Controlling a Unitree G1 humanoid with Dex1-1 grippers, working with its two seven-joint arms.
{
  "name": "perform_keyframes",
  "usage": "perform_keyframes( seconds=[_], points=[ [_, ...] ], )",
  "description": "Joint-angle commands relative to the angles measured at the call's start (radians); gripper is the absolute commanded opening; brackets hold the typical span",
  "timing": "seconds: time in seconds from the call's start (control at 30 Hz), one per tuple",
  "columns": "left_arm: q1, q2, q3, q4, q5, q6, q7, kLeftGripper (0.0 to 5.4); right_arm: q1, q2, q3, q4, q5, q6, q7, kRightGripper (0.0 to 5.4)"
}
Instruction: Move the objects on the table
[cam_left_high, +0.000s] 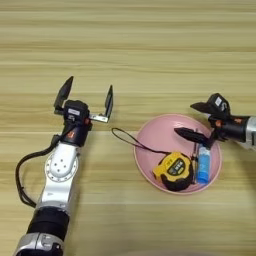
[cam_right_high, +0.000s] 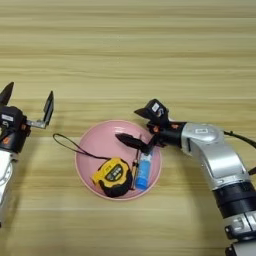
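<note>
At lower centre, we see tape measure (cam_right_high: 113, 176), blue tube (cam_right_high: 143, 172) and screwdriver (cam_right_high: 136, 161) in a pink bowl (cam_right_high: 95, 140); right gripper (cam_right_high: 136, 126) hovers wide open above (arm more fully visible in right eye view); left gripper (cam_left_high: 87, 99) open, empty.

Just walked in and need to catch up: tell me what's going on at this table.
A pink bowl on the wooden table holds a yellow-and-black tape measure, a small blue tube and a thin screwdriver; the tape's black cord trails over the rim. The right gripper hangs open over the bowl's right side, holding nothing. The left gripper waits open left of the bowl.
</note>
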Motion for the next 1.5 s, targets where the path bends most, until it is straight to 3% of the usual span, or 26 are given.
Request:
perform_keyframes(
  seconds=[0.03,0.3,0.47,0.83,1.5],
  points=[
    [0.002,0.001,-0.006,0.0,0.02,-0.004,0.008,5.4,-0.039,-0.001,0.009,0.033,-0.018,0.051,-0.005,5.37],
    [-0.002,-0.001,-0.009,0.007,0.025,-0.007,0.011,5.4,-0.076,0.004,0.021,0.126,-0.056,0.086,-0.01,5.37],
    [-0.003,-0.002,-0.008,0.01,0.028,-0.008,0.014,5.4,-0.068,-0.004,0.032,0.111,-0.049,0.093,0.034,5.37],
    [-0.003,-0.003,-0.008,0.008,0.031,-0.009,0.015,5.4,0.011,-0.047,0.062,-0.032,-0.019,0.107,0.163,5.37],
    [-0.003,-0.009,-0.014,0.004,0.04,-0.007,0.021,5.4,0.113,-0.128,0.11,-0.178,0.01,0.131,0.294,5.37]
  ],
)
